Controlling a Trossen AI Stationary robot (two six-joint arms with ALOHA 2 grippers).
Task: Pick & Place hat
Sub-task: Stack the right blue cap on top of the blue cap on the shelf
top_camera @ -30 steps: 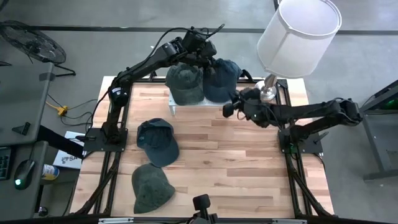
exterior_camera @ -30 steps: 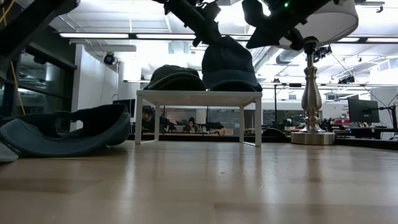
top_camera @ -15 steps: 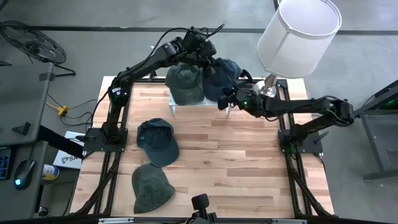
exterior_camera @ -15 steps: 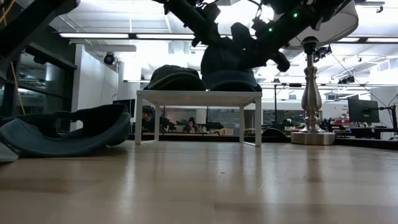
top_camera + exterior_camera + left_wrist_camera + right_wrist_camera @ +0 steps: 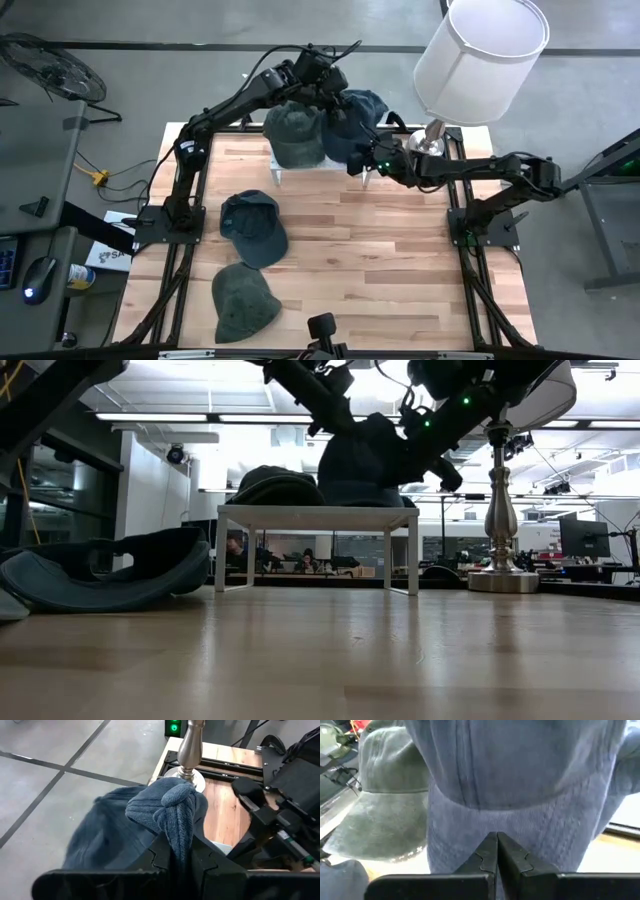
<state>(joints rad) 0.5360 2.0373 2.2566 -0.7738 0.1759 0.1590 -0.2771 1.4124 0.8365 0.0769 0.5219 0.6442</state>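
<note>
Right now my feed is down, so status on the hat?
Left gripper shut on blue hat over white stand. Right gripper shut, against its brim. Green hat alongside.

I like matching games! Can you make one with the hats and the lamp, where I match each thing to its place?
Things:
1. blue hat
2. green hat
3. dark blue hat
4. lamp

Places:
A. nearest the table's front edge
B. back right corner
C. pinched by the left gripper over the white stand
D. flat on the wood, mid-left

Pairs: 1-C, 2-A, 3-D, 4-B
</note>
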